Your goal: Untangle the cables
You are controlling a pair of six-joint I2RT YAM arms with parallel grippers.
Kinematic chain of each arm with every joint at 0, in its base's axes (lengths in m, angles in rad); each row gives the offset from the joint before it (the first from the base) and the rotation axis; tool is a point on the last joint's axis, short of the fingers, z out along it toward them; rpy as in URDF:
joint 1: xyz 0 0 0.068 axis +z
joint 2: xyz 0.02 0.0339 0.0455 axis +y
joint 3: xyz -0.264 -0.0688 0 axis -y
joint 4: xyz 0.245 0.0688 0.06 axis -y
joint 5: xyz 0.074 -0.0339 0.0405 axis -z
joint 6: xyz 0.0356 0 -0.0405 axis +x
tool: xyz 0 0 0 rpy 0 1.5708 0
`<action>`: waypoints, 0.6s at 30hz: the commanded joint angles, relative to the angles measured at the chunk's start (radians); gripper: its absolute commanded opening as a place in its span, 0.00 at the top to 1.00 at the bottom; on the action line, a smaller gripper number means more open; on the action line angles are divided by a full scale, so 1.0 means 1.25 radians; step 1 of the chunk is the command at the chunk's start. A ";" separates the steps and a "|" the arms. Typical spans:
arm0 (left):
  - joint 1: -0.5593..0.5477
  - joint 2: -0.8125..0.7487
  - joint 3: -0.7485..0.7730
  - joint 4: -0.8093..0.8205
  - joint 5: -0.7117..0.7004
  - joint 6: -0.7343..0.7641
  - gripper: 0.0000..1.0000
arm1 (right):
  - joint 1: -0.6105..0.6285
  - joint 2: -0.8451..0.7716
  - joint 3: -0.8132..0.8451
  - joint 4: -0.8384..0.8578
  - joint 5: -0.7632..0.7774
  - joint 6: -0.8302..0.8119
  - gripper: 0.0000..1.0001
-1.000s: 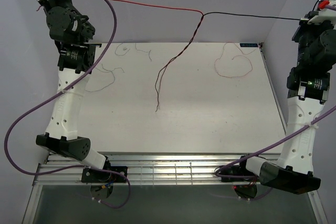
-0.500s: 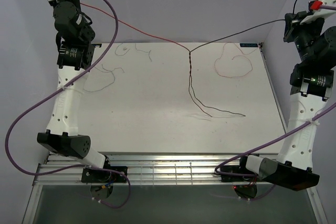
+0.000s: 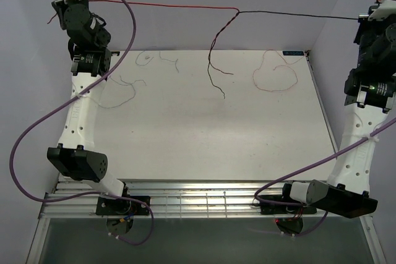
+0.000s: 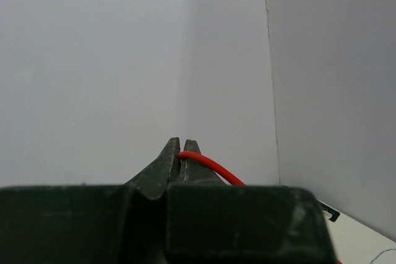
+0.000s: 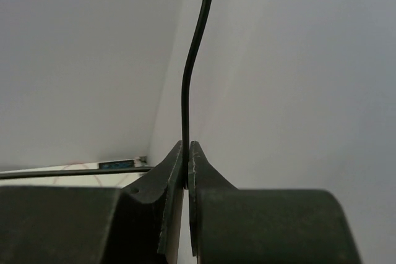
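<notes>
A red cable (image 3: pixel 161 5) runs taut from my left gripper (image 3: pixel 59 8) to the middle, high above the white table (image 3: pixel 185 140). There it meets a black cable (image 3: pixel 297 15) that runs taut to my right gripper (image 3: pixel 370 15). From the joint (image 3: pixel 237 11) a short twisted stretch (image 3: pixel 219 29) hangs down, and its loose tails (image 3: pixel 216 85) end just above the table. In the left wrist view my gripper (image 4: pixel 180 147) is shut on the red cable (image 4: pixel 213 167). In the right wrist view my gripper (image 5: pixel 187 151) is shut on the black cable (image 5: pixel 188 91), whose end sticks up past the fingertips.
A pale red strand (image 3: pixel 272 72) lies looped at the table's back right. Fine grey strands (image 3: pixel 124 91) and short curls (image 3: pixel 162 57) lie at the back left. Purple hoses (image 3: pixel 37 134) loop beside both arms. Grey walls close in behind and at the sides.
Both grippers have pulled apart again. The two cables went from sagging to taut, the joint rose, and the tails lifted off the table. The twisted stretch looks shorter.
</notes>
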 commanded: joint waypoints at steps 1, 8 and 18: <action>0.032 -0.046 -0.030 0.081 -0.023 0.054 1.00 | -0.009 -0.025 -0.022 0.063 0.272 -0.119 0.92; 0.066 -0.060 -0.077 0.121 -0.009 0.075 1.00 | -0.009 -0.057 -0.088 0.144 0.374 -0.214 0.92; 0.075 -0.102 -0.145 0.248 -0.025 0.186 1.00 | -0.009 -0.063 -0.113 0.211 0.413 -0.265 0.92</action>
